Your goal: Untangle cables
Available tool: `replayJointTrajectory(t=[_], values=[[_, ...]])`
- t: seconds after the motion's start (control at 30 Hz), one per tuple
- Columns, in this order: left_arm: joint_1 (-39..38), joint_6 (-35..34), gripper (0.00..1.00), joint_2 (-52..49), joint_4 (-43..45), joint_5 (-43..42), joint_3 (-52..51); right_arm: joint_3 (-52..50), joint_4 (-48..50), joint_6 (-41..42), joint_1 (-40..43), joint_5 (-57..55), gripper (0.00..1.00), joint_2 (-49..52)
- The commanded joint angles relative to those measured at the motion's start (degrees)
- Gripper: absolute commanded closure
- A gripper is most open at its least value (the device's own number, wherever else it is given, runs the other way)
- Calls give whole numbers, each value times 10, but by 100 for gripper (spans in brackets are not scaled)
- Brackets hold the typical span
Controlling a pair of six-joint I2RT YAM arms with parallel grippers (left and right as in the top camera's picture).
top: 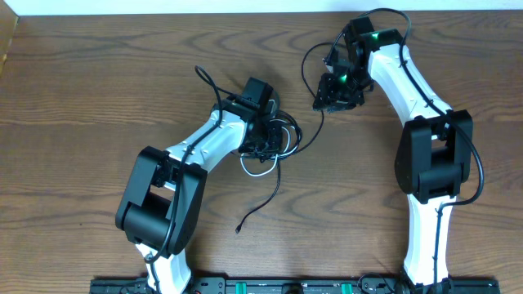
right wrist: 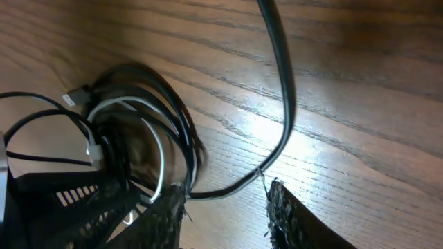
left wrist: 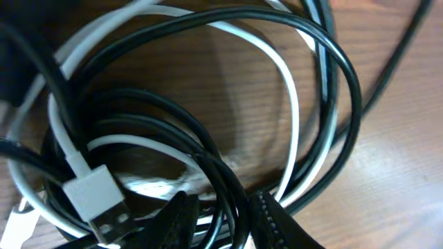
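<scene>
**Left fingers in the tangle, right jaws parted**

Overhead: the cables point(top: 276, 145) lay bunched on the table point(top: 82, 98) under the left gripper point(top: 263, 140), a black tail point(top: 239, 228) trailing toward the near edge. The right gripper point(top: 337, 96) hung apart.

Left wrist: fingertips point(left wrist: 270, 221) straddled black and white loops beside a white plug point(left wrist: 97, 197). Whether they pinched could not be told.

Right wrist: jaws stood released, a black strand point(right wrist: 280, 104) curving to one fingertip.

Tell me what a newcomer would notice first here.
The knot of black cables at the centre of the table, under the left gripper, draws the eye first. Up close, a white cable with a flat plug loops through it. One black strand curves away toward the right gripper.
</scene>
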State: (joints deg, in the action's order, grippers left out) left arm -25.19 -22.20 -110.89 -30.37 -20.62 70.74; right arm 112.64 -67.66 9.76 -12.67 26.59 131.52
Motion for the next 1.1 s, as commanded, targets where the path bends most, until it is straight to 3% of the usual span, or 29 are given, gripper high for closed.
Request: replayJointTrajectory(t=[0.0, 0.07, 0.1, 0.33, 0.6, 0.83, 0.93, 1.07], values=[[-7, -47, 72, -7, -1, 73, 3, -2, 1, -11, -5, 10, 63, 4], [-13, -49, 78, -7, 3, 79, 3, -2, 0, -11, -5, 13, 62, 4], [-15, -49, 92, -7, 4, 78, 3, -2, -1, -11, -5, 17, 62, 4], [-14, -34, 93, 83, 5, 30, 9, -2, 23, -97, -21, 197, 60, 4], [14, -52, 93, 221, -3, 12, 10, -2, 39, -97, -45, 228, 60, 4], [18, -51, 92, 229, -16, 12, 10, -2, 50, -97, -51, 265, 60, 4], [18, -51, 93, 229, -12, 16, 10, -2, 46, -96, -53, 259, 64, 4], [26, -52, 93, 230, 9, 16, 21, -4, 37, -54, -68, 160, 87, 4]])
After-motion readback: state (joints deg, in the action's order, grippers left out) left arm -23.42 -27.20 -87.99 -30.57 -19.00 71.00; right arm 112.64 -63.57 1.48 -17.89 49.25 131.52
